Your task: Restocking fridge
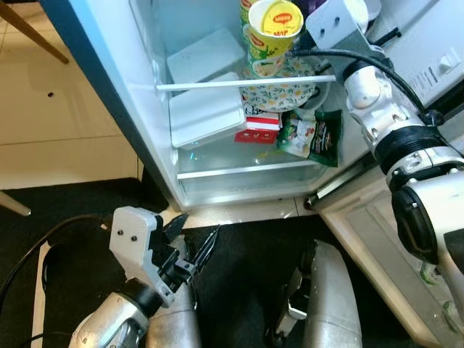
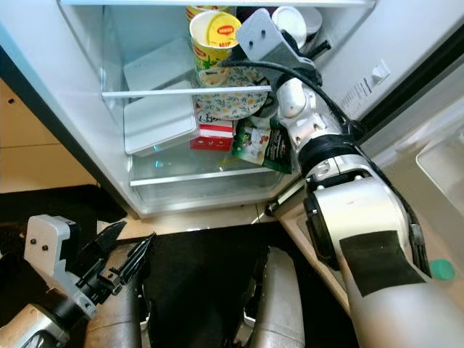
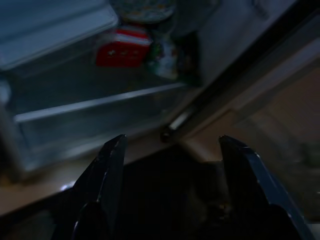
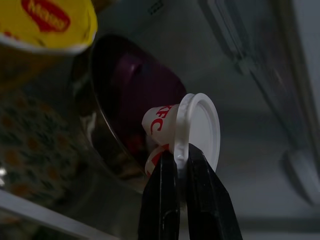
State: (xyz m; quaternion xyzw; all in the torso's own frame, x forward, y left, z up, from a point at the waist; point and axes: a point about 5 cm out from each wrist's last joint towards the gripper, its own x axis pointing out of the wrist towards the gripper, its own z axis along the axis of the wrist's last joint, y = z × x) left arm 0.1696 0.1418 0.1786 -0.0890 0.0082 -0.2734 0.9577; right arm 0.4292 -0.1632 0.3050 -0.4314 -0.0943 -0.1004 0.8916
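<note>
The fridge [image 1: 109,80] stands open before me. My right gripper [image 4: 181,162] reaches onto its upper shelf and is shut on the lid rim of a white KFC cup [image 4: 197,125], which lies tilted against a dark purple bowl [image 4: 135,85]. From the head the cup [image 2: 290,22] shows just past the wrist, at the shelf's right end. A yellow Maggi noodle cup [image 1: 275,29] stands to its left. My left gripper [image 1: 192,250] hangs low in front of the fridge, open, fingers [image 3: 112,170] spread with nothing between them.
The lower shelf holds a white lidded box [image 1: 206,116], a floral dish [image 1: 279,93], a red carton [image 1: 259,129] and a green packet [image 1: 312,134]. The fridge door [image 1: 391,232] swings out on the right. A black mat [image 1: 246,268] lies under my legs.
</note>
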